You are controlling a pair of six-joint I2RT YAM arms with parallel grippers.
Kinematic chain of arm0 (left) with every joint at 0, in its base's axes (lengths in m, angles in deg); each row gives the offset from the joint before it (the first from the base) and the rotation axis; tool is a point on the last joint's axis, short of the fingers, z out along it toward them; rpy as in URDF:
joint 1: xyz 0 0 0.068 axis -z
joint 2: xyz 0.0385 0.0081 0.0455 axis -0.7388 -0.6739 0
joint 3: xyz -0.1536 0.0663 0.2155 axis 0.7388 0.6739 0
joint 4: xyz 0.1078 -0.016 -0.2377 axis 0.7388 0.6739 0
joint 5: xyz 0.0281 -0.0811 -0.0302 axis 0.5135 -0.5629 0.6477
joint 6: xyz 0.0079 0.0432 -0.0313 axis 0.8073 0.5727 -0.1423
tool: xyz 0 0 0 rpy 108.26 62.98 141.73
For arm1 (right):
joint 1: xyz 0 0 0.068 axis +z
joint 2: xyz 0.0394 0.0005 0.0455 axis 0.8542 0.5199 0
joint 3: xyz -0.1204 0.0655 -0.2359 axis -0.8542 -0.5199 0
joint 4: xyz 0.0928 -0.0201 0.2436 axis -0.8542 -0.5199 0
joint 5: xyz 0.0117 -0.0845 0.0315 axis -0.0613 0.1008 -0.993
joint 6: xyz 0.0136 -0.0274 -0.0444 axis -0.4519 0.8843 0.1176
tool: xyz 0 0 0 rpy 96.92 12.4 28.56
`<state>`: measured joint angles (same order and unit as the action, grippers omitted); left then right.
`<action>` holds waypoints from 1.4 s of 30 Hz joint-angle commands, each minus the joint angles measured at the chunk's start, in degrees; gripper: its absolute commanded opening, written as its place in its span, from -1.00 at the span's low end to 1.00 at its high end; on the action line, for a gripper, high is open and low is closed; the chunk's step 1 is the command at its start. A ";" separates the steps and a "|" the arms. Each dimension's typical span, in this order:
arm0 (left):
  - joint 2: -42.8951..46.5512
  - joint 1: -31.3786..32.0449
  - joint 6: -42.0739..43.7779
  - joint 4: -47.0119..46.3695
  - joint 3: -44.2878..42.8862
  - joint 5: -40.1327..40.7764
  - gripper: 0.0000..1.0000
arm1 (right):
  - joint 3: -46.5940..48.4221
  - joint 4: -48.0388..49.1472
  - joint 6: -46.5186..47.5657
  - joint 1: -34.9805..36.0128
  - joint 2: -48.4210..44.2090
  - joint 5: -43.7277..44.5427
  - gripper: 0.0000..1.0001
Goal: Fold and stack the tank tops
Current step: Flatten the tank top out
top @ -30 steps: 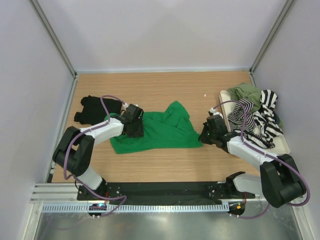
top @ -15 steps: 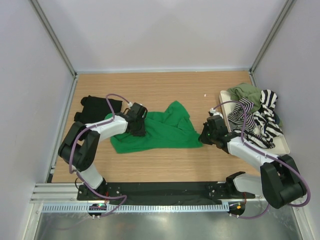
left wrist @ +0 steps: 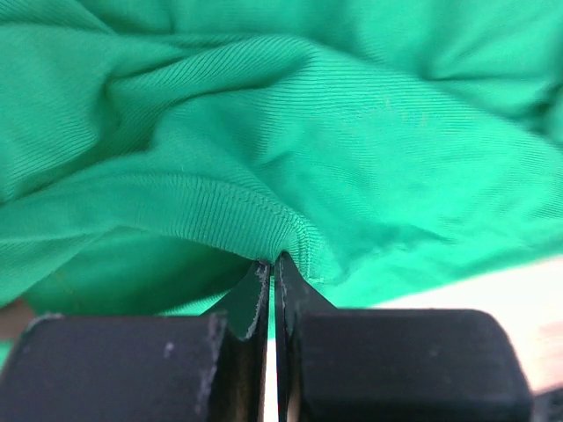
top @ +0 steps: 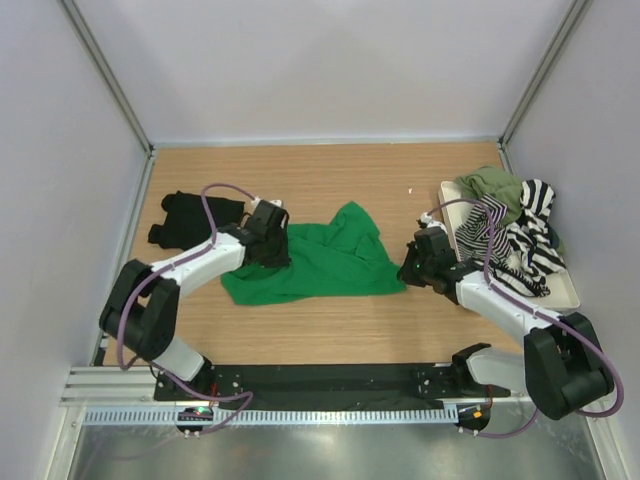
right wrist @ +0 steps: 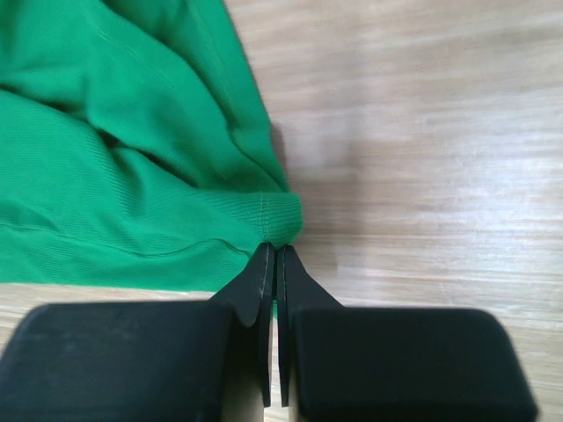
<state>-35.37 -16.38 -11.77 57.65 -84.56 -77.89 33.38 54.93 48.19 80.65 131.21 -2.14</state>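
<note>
One soft, bright green tank top, lying a bit crumpled in the middle of the light brown wooden table. Long side stretched from 9 o'clock to 3 o'clock, with one rounded lump poking toward 12 o'clock.

At its 9 o'clock end, the left gripper, black and two-fingered. Fingers pressed together with only a thin slit between them, nipping a raised fold of the green cloth right at the tips, as seen in the left wrist view. More green cloth bunched in soft ridges past the tips.

At its 3 o'clock end, the right gripper, down low by the table. Fingers pressed together here too, pinching the stitched corner of the hem in the right wrist view. Bare wood at 3 o'clock of that corner.

Farther out at 9 o'clock, near the table edge, a plain black tank top, lying in a small flat bundle.

Over at the table's 3 o'clock side, a shallow white tray with a loose heap inside. On the heap, a black-and-white striped tank top. At the heap's 12 o'clock end, an olive tank top, partly over the tray's rim.
</note>
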 commanded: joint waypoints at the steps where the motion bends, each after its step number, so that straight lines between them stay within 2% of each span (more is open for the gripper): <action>1: 7.12 -1.79 -0.26 2.30 -3.44 -1.17 -1.00 | 7.13 -1.34 0.73 -0.09 -1.26 1.86 -0.98; 7: 12.76 -7.86 -3.34 1.25 -8.09 -5.21 -1.00 | 20.13 -3.28 0.73 -3.16 1.90 -0.94 -0.97; 8: 12.85 -8.47 -3.51 1.78 -11.24 -5.91 -1.00 | 22.06 -3.46 0.73 -3.78 2.60 -3.99 -0.98; 12: 13.20 -11.64 -3.43 8.87 -21.88 -7.76 -1.00 | 35.84 -7.58 1.69 -5.71 5.16 -7.35 -0.98; 13: 13.81 -11.73 -2.30 10.29 -26.25 -7.59 -1.00 | 38.06 -10.03 3.00 -5.72 4.90 -8.06 -0.98; 15: 17.92 -11.47 -0.88 12.84 -29.27 -7.06 -1.00 | 42.36 -11.72 3.80 -5.81 1.76 -10.17 -0.98; 21: 35.94 -10.85 2.29 12.59 -27.71 -5.91 -1.00 | 41.17 -12.34 3.46 -5.72 -11.70 -21.30 -0.98; 25: 47.36 -10.77 0.53 12.33 -25.60 -12.31 -1.00 | 39.49 -13.38 0.83 -5.72 -21.97 -28.09 -0.98; 28: 52.03 -10.77 -0.61 12.94 -25.07 -13.21 -1.00 | 39.48 -16.19 -0.50 -5.80 -25.77 -30.12 -0.98; 31: 52.93 -10.85 -1.32 14.08 -25.07 -11.72 -1.00 | 40.45 -19.70 -0.50 -5.72 -28.85 -28.38 -0.96; 32: 52.41 -10.85 -1.49 15.04 -24.98 -10.67 -1.00 | 41.32 -20.94 -0.59 -5.72 -28.94 -27.41 -0.92; 33: 51.79 -10.85 -1.75 15.57 -24.80 -10.14 -1.00 | 41.68 -22.17 -0.41 -5.72 -28.51 -25.92 -0.74; 36: 48.37 -10.85 -3.07 15.67 -21.56 -8.55 -1.00 | 40.81 -26.22 -0.06 -5.72 -25.87 -20.73 -0.66; 38: 44.95 -10.77 -4.74 11.66 -15.51 -8.38 -1.00 | 36.70 -26.14 -0.58 -5.72 -24.29 -16.88 -0.57; 39: 43.02 -10.85 -5.27 9.62 -13.05 -8.11 -1.00 | 34.93 -25.27 -0.76 -5.72 -22.37 -16.16 -0.69; 40: 41.08 -10.85 -5.79 7.52 -8.67 -7.85 -1.00 | 33.09 -21.52 -1.02 -5.80 -20.78 -15.63 -0.94; 41: 38.89 -10.85 -6.06 2.36 -6.63 -7.24 -1.00 | 29.50 -19.13 -1.46 -5.72 -19.11 -13.80 -0.97; 42: 32.77 -10.85 -6.24 -0.04 -3.74 -5.67 -1.00 | 28.07 -14.85 -1.90 -5.80 -14.57 -12.65 -0.98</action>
<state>7.60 -27.23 -15.95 66.57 -95.11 -86.83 66.86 34.69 47.62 75.06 108.56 -20.91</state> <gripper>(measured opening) 0.005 0.028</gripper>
